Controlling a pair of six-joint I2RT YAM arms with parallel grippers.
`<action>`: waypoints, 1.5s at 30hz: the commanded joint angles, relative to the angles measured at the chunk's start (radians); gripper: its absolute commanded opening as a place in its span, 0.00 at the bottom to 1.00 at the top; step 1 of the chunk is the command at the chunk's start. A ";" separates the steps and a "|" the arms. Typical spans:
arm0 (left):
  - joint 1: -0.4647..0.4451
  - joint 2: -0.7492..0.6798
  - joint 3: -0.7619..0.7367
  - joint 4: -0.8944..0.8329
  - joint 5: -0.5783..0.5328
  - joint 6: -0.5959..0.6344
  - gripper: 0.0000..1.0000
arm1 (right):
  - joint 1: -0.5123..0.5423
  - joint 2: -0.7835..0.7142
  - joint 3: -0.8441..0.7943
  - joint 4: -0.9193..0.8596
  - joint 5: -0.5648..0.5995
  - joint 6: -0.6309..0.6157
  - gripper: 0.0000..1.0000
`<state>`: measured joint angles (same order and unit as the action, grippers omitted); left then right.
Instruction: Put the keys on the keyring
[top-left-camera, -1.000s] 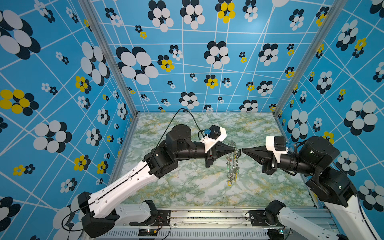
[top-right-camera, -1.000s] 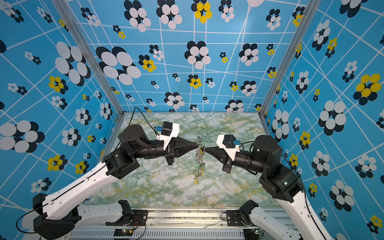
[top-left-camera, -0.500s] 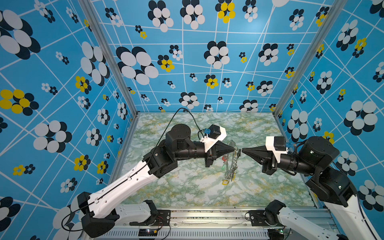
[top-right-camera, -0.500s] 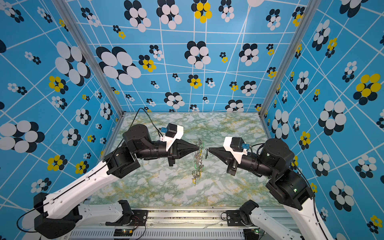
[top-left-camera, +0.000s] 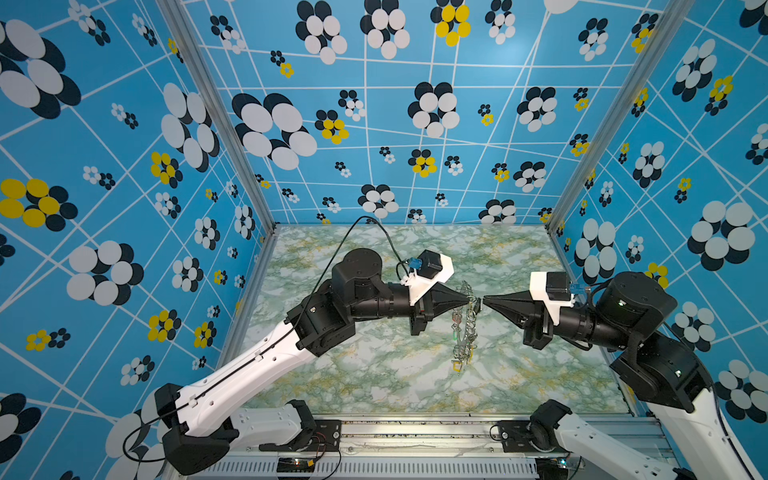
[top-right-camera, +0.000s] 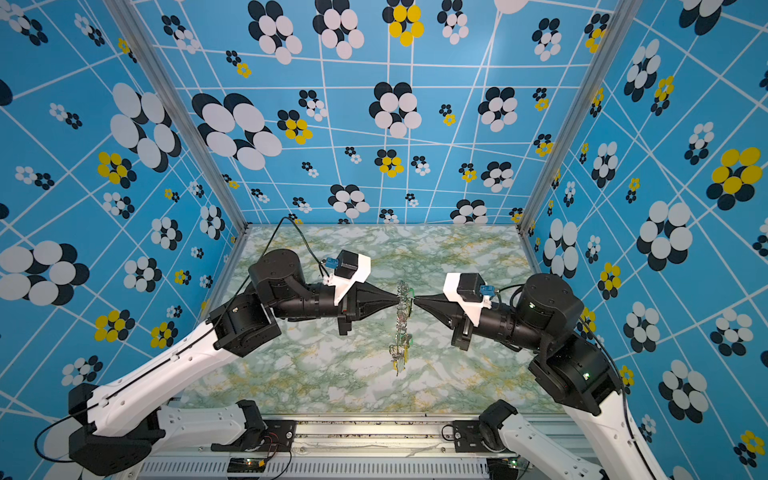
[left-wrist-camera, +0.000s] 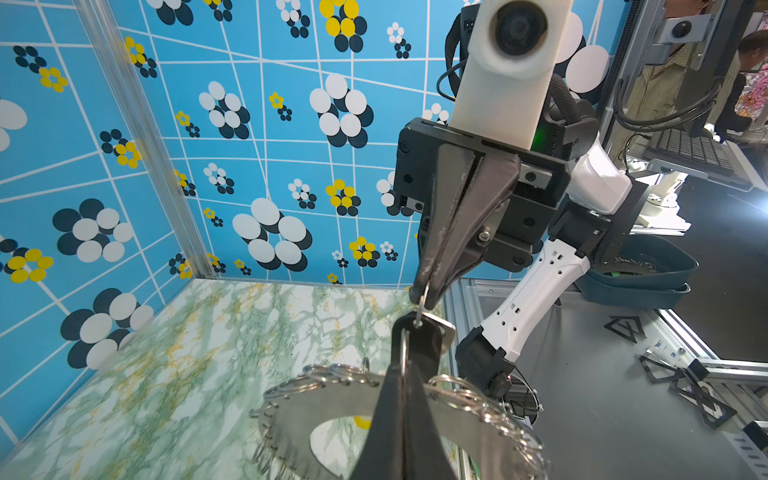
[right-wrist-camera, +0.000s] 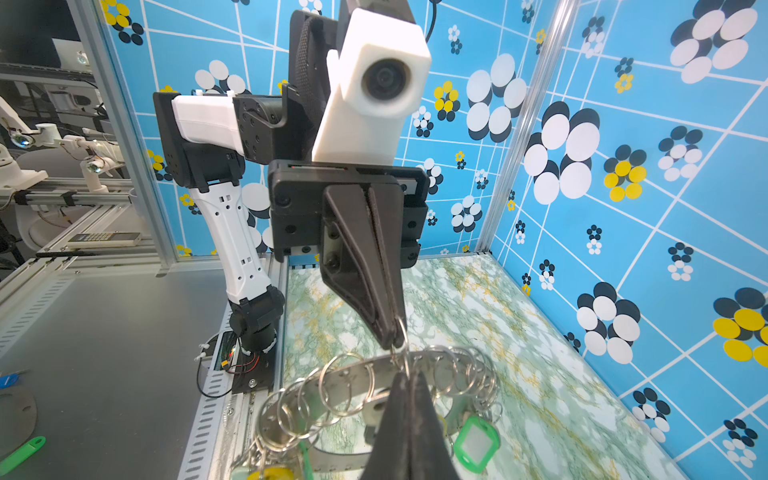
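The left fingers (top-left-camera: 465, 297) were closed on a wire loop at the rim of the keyring (left-wrist-camera: 332, 409). The right fingers (top-left-camera: 491, 300) were closed on a small ring threaded through the key (left-wrist-camera: 434, 328), which carried a black tag. Whether that small ring was also linked to the keyring could not be told.

In both top views the two sets of tips met almost point to point above the middle of the table (top-left-camera: 374, 374). The key hung just under the right tips, close against the left ones. The keyring hung down from the left tips above the table, nearly edge-on in both top views, with wire loops crowded round its rim. A green tag (right-wrist-camera: 476, 442) dangled from one loop, and a yellow tag (top-left-camera: 457, 366) hung at its lowest end.
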<state>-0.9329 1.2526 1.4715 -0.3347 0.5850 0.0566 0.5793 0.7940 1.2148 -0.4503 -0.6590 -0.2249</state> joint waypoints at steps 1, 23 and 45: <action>0.004 -0.013 -0.014 0.107 0.019 -0.036 0.00 | 0.007 0.002 0.029 0.039 -0.024 -0.003 0.00; 0.004 -0.035 -0.040 0.150 0.016 -0.048 0.00 | 0.007 -0.011 0.029 0.029 -0.013 -0.007 0.17; 0.006 -0.060 -0.053 0.165 0.016 -0.043 0.00 | 0.004 -0.023 0.050 -0.066 0.030 -0.044 0.29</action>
<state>-0.9295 1.2240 1.4273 -0.2382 0.5945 0.0181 0.5804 0.7738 1.2415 -0.5167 -0.6300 -0.2752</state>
